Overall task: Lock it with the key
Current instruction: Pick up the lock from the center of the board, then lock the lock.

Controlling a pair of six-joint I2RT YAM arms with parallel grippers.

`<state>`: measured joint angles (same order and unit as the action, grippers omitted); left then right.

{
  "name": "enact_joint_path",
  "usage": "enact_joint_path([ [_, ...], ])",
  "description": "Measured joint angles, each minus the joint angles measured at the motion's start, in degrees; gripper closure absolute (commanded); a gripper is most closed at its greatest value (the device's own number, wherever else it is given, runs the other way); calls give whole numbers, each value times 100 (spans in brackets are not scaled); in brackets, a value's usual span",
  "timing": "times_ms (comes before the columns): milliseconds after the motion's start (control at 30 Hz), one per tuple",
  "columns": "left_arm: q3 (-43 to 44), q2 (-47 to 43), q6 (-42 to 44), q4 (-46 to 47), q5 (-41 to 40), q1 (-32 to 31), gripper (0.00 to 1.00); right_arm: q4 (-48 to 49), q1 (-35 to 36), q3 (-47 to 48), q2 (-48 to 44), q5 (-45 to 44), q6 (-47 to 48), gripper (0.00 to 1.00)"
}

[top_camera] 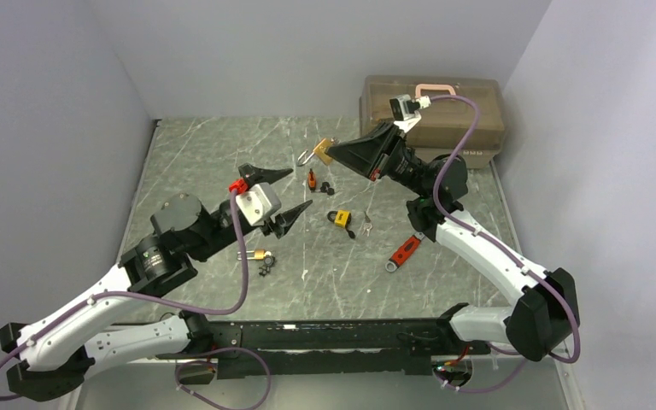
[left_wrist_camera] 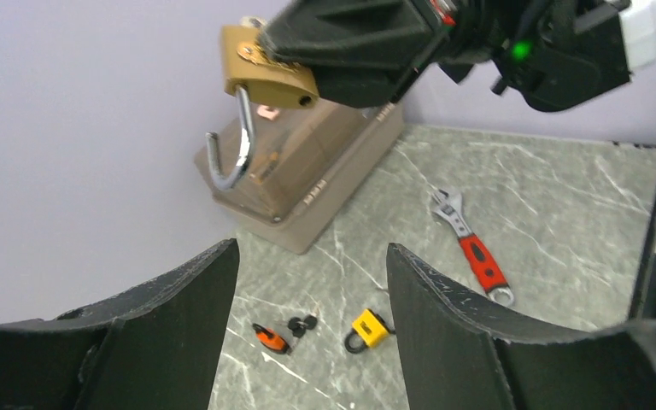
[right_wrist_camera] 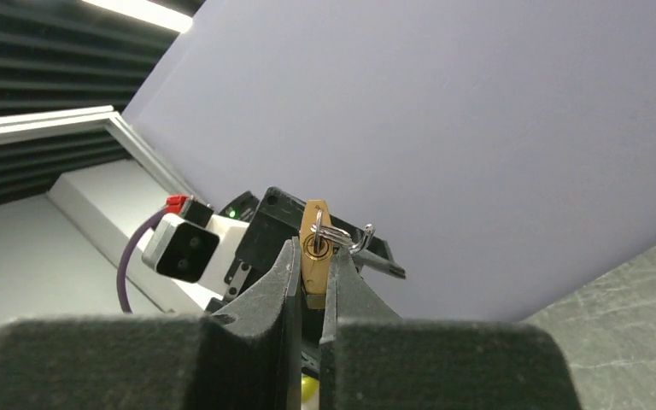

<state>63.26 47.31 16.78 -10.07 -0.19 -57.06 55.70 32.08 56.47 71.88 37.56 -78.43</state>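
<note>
A brass padlock with its silver shackle swung open is held in the air above the table's far middle. My right gripper is shut on its body. In the right wrist view the padlock sits between the fingers, keyhole towards the camera, with a silver key ring at the keyhole. In the left wrist view the padlock hangs shackle down. My left gripper is open and empty, just left of and below the padlock, apart from it.
On the table lie an orange padlock with black keys, a yellow padlock, silver keys, a red-handled wrench and a small brass padlock. A brown toolbox stands at the back right.
</note>
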Motion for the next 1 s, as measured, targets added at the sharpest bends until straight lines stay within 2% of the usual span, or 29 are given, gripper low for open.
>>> enact_joint_path([
  [333,-116,-164,345,1027,-767,-109,36,-293,52,-63,-76,-310,24,100],
  [700,-90,151,496,1198,-743,-138,65,-363,192,-63,-76,-409,107,100],
  [1000,-90,153,455,1237,-719,-142,80,-446,227,-70,-76,-428,236,100],
])
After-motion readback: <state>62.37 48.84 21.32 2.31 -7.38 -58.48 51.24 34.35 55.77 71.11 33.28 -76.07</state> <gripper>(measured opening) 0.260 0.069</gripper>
